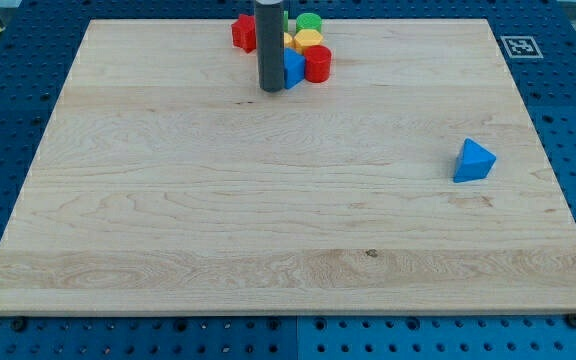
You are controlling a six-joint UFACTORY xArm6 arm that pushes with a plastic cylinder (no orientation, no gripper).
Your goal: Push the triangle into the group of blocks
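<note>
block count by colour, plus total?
Blue: 2, the blue triangle block and a blue block beside my tip
Red: 2, and
Yellow: 2
Green: 2
Total: 8 visible

No readable words, brands or numbers appear anywhere in the view. The only sign is a small black-and-white square marker (519, 46), of the fiducial kind, fixed at the wooden board's (268, 230) top right corner in the view; its pattern carries no legible letters or digits.
</note>
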